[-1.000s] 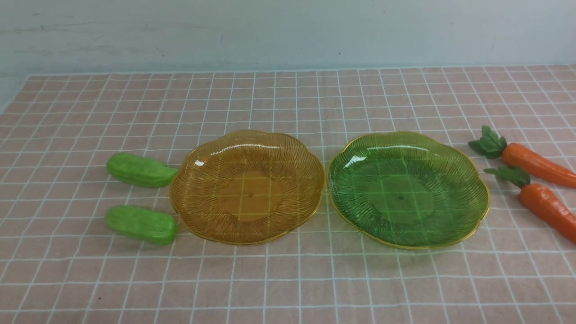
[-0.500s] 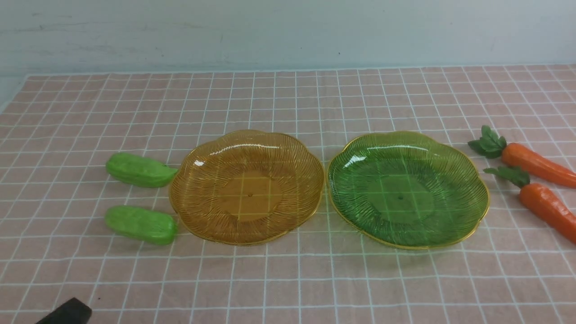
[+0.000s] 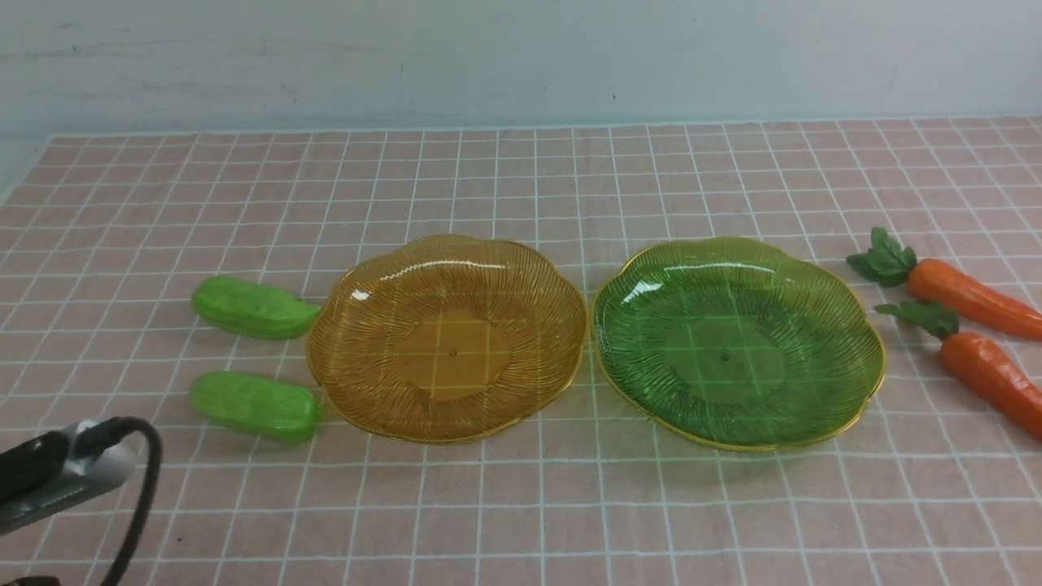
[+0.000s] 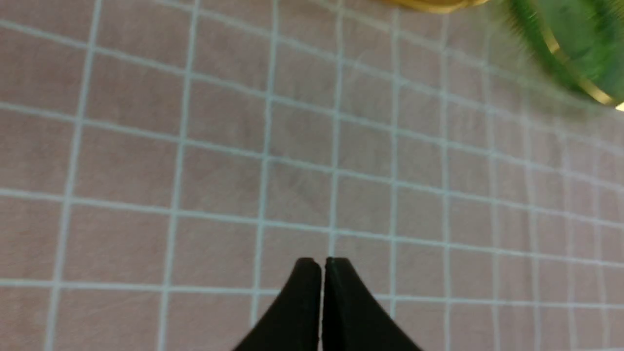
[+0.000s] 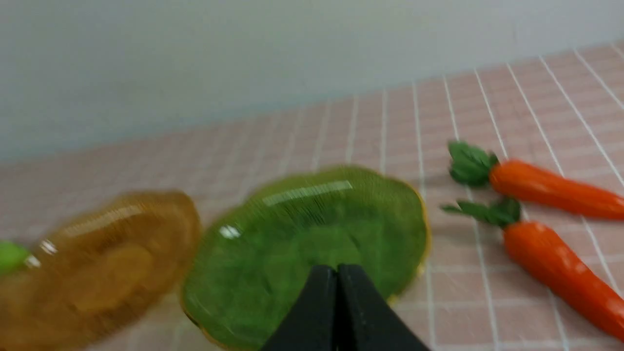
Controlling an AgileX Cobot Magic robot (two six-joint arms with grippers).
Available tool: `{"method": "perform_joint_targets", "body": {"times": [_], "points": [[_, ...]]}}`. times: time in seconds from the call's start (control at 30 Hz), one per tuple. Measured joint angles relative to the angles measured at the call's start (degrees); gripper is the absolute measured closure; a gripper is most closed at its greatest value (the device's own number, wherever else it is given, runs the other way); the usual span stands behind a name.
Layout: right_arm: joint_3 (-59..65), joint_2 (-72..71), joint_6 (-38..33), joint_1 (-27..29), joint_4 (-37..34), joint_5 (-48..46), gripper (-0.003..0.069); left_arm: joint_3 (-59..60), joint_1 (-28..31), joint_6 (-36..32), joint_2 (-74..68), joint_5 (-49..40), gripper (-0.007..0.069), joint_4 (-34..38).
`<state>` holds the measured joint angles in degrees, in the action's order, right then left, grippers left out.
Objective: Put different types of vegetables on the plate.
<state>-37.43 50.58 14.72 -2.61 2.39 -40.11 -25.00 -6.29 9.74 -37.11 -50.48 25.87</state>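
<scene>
Front view: two see-through plates lie side by side on a pink cloth [image 3: 521, 505] with white grid lines. The amber plate [image 3: 383, 358] is on the left and the green plate [image 3: 798, 382] on the right, and their rims come very near each other. All four vegetables lie on the cloth, outside the plates. The far cucumber [image 3: 252, 308] touches the left rim of the amber plate with one end. The near cucumber [image 3: 254, 406] lies just beside the same rim. The far carrot [image 3: 969, 297] and the near carrot [image 3: 989, 370] lie to the right of the green plate, close together, with their leafy tops toward it. A part of the left arm [image 3: 57, 476], grey and black with a cable, shows at the lower left corner.

In the left wrist view the left gripper [image 4: 321, 265] has its two black fingers pressed together over bare cloth, and it holds nothing. In the right wrist view, which is blurred, the right gripper [image 5: 336, 270] also has its fingers together and empty, in front of the green plate.
</scene>
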Motion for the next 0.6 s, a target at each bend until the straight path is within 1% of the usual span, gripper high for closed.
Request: {"method": "perform_joint_targets", "body": {"times": [0.1, 0.13, 0.17, 0.23, 0.43, 0.53, 0.6], "points": [[-3.7, 6.8, 5.0, 0.0, 5.7, -2.8, 0.0663, -1.6, 0.0, -1.5, -3.4, -1.3, 0.0627, -2.0], [-7.4, 13.2, 7.4, 0.0, 9.7, -5.0, 0.0651, -2.1, 0.0, -2.5, -4.5, -1.6, 0.0627, -2.7], [-9.4, 16.6, 8.4, 0.0, 11.8, -6.1, 0.0638, -2.2, 0.0, -2.9, -4.9, -1.6, 0.0625, -3.0], [-14.9, 25.9, 9.0, 0.0, 15.4, -8.7, 0.0582, -2.4, 0.0, -3.9, -5.0, -1.9, 0.0624, -3.2], [-26.5, 42.8, 7.7, 0.0, 17.3, -16.6, 0.0391, -2.4, 0.0, -4.9, -5.0, -4.1, 0.0610, -3.5], [-30.2, 47.1, 7.0, 0.1, 18.8, -18.6, 0.0335, -2.4, 0.0, -5.2, -5.0, -4.3, 0.0606, -3.5], [-31.7, 48.6, 6.9, 0.3, 19.6, -19.1, 0.0320, -2.4, 0.0, -5.4, -5.0, -4.3, 0.0606, -3.5]]}}
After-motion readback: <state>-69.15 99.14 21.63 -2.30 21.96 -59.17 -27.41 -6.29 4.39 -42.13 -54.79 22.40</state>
